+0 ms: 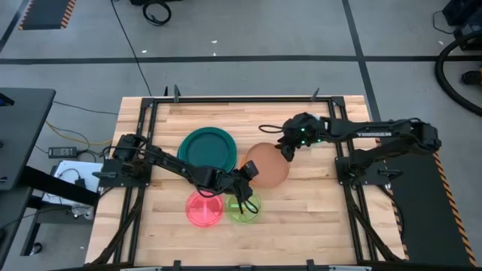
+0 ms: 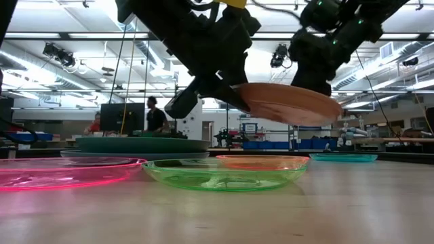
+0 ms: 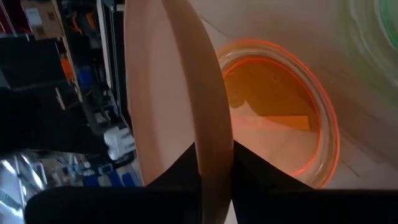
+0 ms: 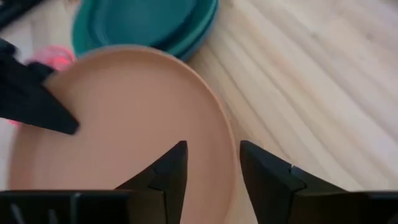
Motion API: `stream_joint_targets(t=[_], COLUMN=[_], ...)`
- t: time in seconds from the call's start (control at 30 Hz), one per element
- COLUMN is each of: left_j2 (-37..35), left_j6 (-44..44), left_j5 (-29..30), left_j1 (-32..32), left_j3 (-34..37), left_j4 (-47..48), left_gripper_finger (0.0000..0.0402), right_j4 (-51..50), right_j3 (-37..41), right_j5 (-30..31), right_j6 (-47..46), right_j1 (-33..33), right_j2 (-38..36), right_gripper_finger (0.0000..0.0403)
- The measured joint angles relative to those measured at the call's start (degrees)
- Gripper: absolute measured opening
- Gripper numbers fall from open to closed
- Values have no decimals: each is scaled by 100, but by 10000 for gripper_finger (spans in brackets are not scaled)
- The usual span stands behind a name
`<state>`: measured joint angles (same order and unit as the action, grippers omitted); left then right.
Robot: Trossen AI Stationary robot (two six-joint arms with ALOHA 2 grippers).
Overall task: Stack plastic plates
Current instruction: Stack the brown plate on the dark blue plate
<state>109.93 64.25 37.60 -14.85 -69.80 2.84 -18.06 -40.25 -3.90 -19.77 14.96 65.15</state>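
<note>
One brown plate [image 2: 288,102] in left hand [image 1: 246,172], above orange plate [image 2: 261,161].

— What do I see past my own fingers?

— A pale wooden table [image 1: 301,218] of butcher-block planks, ringed by a black metal frame [image 1: 143,113]. Around it, a grey concrete floor [image 1: 248,30] crossed by dark lines, with a hazard-striped mat [image 1: 47,13] in one corner.

— And farther out?

— A big hall under long ceiling lights [image 2: 61,37]. Two people [image 2: 154,114] stand by a dark monitor [image 2: 122,116]; blue bins [image 2: 268,144], I think, line a far bench.
</note>
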Motion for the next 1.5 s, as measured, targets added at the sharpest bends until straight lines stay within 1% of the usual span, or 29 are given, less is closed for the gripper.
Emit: stream_joint_targets(t=[0.1, 0.2, 0.3, 0.37, 0.53, 0.77, 0.97, 1.1, 1.3, 1.5], left_j2=[-3, -11, -24, -48, -190, -629, -701, -684, -679, -675], left_j6=[-349, -649, -1197, -1824, -3679, -5867, -7201, -7737, -8027, -8175], left_j5=[265, 783, 1341, 1537, 1583, 1599, 1582, 1552, 1540, 1514], left_j1=[-20, -72, -119, -154, -321, -687, -982, -1076, -1081, -1054], left_j3=[0, 0, 0, 0, 10, 2, 2, 123, 550, 850], left_j4=[31, 166, 572, 1054, 2576, 4225, 5557, 5775, 5818, 5798], left_gripper_finger=[61, 60, 60, 60, 60, 60, 60, 60, 60, 60], right_j4=[-97, -348, -565, -618, -616, -492, -289, -293, -81, 136], right_j3=[0, 0, 0, 0, 0, 0, 0, 0, 0, 0], right_j5=[237, 536, 748, 825, 901, 901, 896, 887, 829, 554], right_j6=[3, 40, 49, 91, 249, 467, 594, 659, 853, 1044], right_j1=[-50, -113, -149, -150, -147, -102, -14, 78, 267, 475], right_j2=[-341, -643, -887, -1016, -1217, -1278, -1281, -1281, -1281, -1279], right_gripper_finger=[158, 158, 158, 158, 158, 158, 158, 158, 158, 158])
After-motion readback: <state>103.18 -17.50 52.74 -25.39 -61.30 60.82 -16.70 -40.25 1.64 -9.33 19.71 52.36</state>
